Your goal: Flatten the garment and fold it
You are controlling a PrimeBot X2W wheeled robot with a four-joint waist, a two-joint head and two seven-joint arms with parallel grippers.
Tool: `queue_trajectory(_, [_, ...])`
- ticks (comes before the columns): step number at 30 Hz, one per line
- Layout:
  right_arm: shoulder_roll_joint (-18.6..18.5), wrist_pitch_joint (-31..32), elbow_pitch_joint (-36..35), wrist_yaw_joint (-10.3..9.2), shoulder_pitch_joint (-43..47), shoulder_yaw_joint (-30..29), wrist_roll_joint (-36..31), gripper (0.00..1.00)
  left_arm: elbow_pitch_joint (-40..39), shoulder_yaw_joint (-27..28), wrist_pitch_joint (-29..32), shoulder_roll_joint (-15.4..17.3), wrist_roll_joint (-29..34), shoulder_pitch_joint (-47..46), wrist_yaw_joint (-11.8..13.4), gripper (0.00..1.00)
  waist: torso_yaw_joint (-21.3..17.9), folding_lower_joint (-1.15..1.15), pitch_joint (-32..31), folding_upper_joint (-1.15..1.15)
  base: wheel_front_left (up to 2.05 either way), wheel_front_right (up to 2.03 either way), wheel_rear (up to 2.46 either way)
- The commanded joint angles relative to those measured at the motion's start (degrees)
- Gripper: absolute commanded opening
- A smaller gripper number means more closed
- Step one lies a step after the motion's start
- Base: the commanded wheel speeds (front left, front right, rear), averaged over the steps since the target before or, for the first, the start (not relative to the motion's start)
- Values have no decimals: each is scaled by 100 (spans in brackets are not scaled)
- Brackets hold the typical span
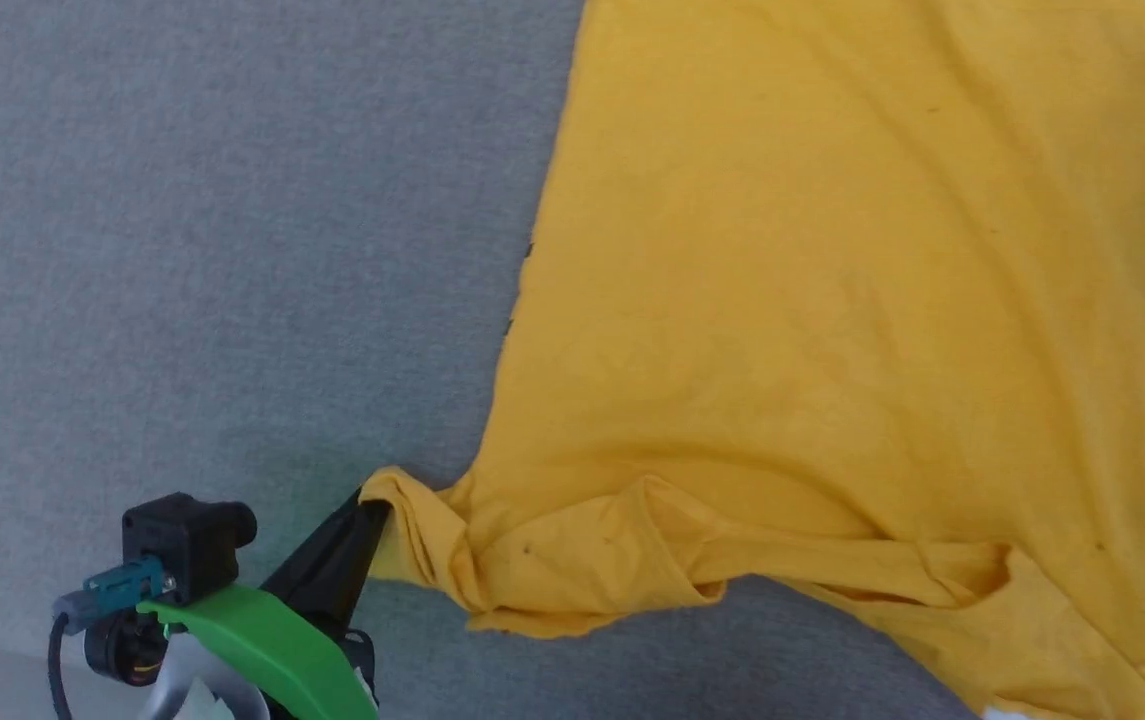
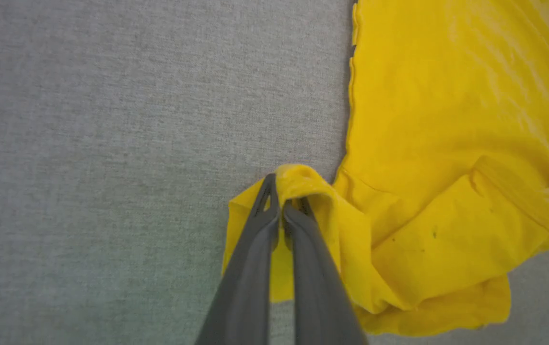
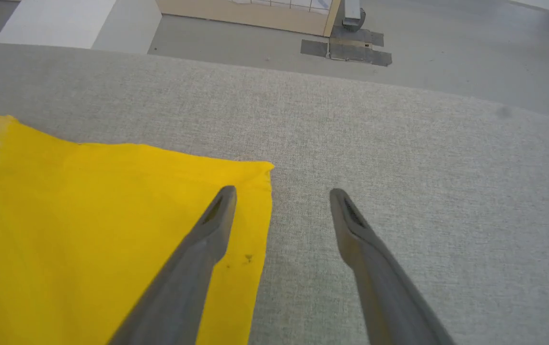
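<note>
Grey tabletop [image 1: 182,250], yellow garment [image 1: 832,300] spread; left gripper [image 1: 370,512] jaws pinch its edge.

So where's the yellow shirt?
The shirt lies on the grey surface, at the right of the head view; the left gripper pinches its bunched corner at lower left.

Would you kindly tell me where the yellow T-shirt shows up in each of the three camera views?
Head view: T-shirt fills the right side, bunched sleeve reaching lower centre.
Left wrist view: T-shirt on the right, sleeve pinched in the shut left hand.
Right wrist view: T-shirt at lower left, corner just ahead of the open right hand.
Shared landmark: the grey tabletop.
</note>
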Motion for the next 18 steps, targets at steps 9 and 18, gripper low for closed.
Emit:
queue_trajectory(9, [201,25,268,-8,-75,-271,-340,0,127,24,-156,-29,99,-162,-41,0,380,0,246,0,0,0,0])
queue_trajectory(18, [306,-728,-164,-8,614,-574,288,0,184,121,-232,94,165,-51,-12,0,-168,0,-648,0,0,0,0])
